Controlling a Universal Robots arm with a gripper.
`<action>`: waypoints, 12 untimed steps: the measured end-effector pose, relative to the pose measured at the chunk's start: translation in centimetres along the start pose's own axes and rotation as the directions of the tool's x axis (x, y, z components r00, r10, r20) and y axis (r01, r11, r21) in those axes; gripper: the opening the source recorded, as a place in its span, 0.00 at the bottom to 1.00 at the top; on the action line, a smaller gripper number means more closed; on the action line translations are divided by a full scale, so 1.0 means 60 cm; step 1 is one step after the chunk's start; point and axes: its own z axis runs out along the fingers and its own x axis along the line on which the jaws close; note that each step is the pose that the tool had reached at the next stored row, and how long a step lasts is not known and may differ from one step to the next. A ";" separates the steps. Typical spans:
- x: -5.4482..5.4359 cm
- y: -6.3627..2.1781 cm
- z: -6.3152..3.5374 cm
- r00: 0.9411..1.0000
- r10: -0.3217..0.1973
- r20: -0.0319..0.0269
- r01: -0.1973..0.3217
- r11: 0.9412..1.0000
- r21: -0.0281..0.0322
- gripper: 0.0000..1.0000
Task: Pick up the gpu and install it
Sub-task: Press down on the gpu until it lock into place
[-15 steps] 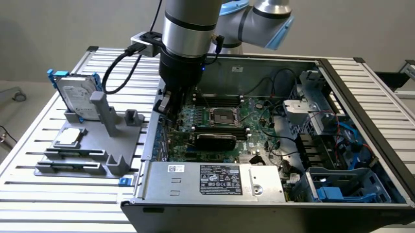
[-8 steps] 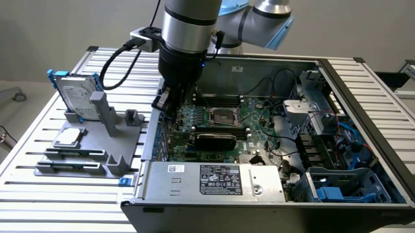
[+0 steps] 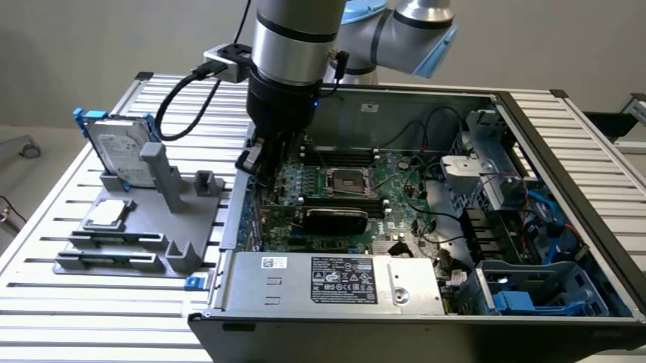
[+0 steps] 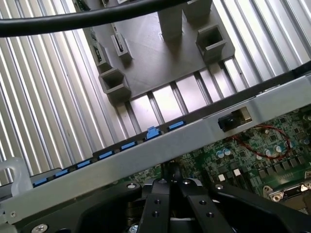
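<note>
Gpu (image 3: 335, 218) sits in the motherboard (image 3: 349, 189) inside the open computer case (image 3: 565, 151), black cooler up, long axis running toward the exterior view's left and right. Gripper (image 4: 171, 180) above the board's edge, fingers pressed together, pinching nothing. Power supply label (image 3: 341, 278) unreadable.

One robot arm (image 3: 298, 53) with one gripper (image 3: 265, 162). One open computer case (image 3: 565, 219), one motherboard (image 3: 379, 197), one power supply (image 3: 333, 281). One grey holder (image 3: 136, 242) carried one hard drive (image 3: 119, 151) and one processor chip (image 3: 109, 214). One gpu (image 3: 335, 219) was in the case.
</note>
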 end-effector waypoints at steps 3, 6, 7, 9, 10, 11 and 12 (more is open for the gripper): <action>0.000 0.000 0.002 1.000 0.011 0.000 -0.011 1.000 0.000 0.11; -0.001 -0.001 0.004 1.000 0.022 -0.001 -0.022 1.000 -0.001 0.11; -0.001 -0.001 0.004 1.000 0.026 -0.002 -0.026 1.000 -0.001 0.11; -0.001 -0.001 0.006 0.999 0.033 -0.003 -0.033 0.999 -0.001 0.11; -0.001 -0.001 0.006 0.999 0.037 -0.003 -0.037 0.999 -0.001 0.11; -0.001 -0.001 0.007 0.999 0.040 -0.003 -0.040 0.999 -0.001 0.11; -0.001 -0.001 0.007 0.999 0.044 -0.004 -0.044 0.999 -0.001 0.11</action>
